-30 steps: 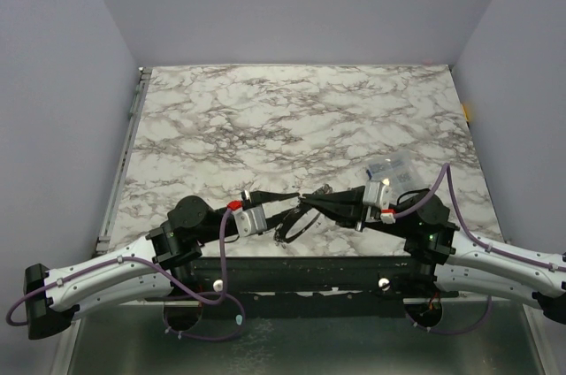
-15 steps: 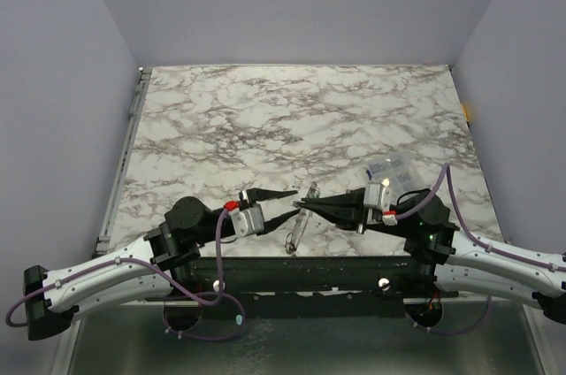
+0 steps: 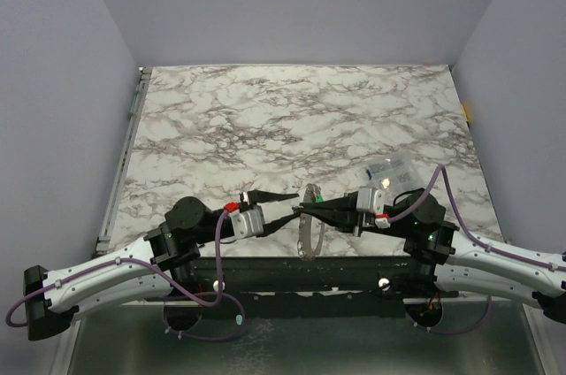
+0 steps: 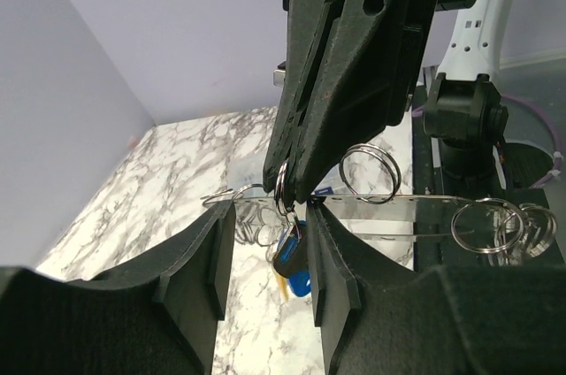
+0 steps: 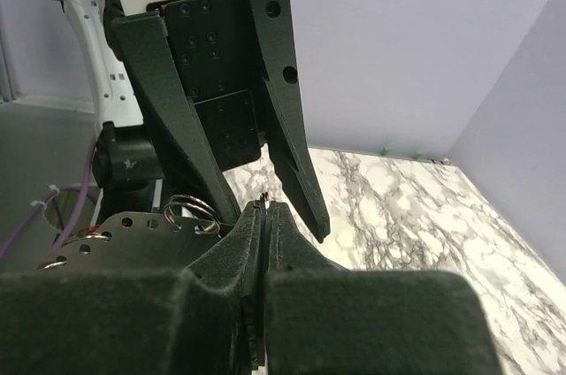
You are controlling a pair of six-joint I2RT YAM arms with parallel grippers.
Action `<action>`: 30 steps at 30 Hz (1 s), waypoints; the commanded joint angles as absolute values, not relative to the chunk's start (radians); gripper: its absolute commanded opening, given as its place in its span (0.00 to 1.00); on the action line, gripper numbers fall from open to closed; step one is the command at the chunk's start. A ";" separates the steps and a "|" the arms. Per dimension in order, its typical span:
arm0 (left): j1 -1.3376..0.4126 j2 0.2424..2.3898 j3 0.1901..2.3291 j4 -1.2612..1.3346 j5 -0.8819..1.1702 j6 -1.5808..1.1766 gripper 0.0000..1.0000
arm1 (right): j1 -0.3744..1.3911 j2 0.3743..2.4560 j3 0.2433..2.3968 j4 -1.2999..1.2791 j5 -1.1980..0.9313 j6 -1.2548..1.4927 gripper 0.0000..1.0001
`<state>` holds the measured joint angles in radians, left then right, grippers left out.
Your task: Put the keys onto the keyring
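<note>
Right gripper point(image 4: 292, 191): black fingers pressed together, pinching the large thin grey metal keyring point(image 3: 307, 232) at its upper part. In the left wrist view the grip falls on a small wire loop point(image 4: 281, 187) seated on that ring.
Left gripper point(image 4: 270, 216): padded black fingers point(image 4: 205, 273) spread, holding nothing. It faces the right gripper tip to tip, and the pinched stretch of the keyring lies in the gap between its fingers.
Keyring: held clear of the table and hanging below the right fingertips. From overhead it shows nearly edge-on as a narrow, upright sliver. The wrist views show a flat band pierced with holes and carrying several small split rings point(image 4: 369, 173).
Keys: a tiny key with a blue plastic head point(image 4: 290, 258) hangs from the pinched loop, between the left fingers and just beside one of them. A bit of yellow plastic point(image 4: 281, 286) shows directly beneath it. Whether either touches the finger cannot be told.
Arms: both white arms reach inward from the near corners, and their grippers meet over the near edge of the table, around its middle.
Clear plastic box point(image 3: 392, 169): rests on the table just behind the right wrist, apart from the keyring.
Table point(image 3: 265, 118): white marble-patterned top with grey veining, enclosed by plain lavender walls point(image 3: 62, 83).
</note>
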<state>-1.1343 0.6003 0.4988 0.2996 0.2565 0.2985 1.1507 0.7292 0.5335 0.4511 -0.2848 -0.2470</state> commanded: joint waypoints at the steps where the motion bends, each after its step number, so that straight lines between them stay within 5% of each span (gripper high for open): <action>1: -1.137 0.609 0.491 0.318 0.312 0.284 0.44 | 1.154 0.727 0.537 0.443 -0.250 -0.278 0.01; 14: -1.137 0.600 0.491 0.319 0.304 0.281 0.27 | 1.154 0.763 0.564 0.374 -0.308 -0.260 0.00; 23: -1.137 0.588 0.485 0.315 0.278 0.293 0.00 | 1.154 0.788 0.590 0.358 -0.352 -0.247 0.01; 30: -1.137 0.582 0.497 0.278 0.263 0.315 0.00 | 1.154 0.773 0.602 0.307 -0.347 -0.223 0.01</action>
<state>-1.1328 0.5831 0.4892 0.2523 0.2653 0.2901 1.1507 0.7734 0.5770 0.3809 -0.3206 -0.2600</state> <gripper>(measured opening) 0.028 0.015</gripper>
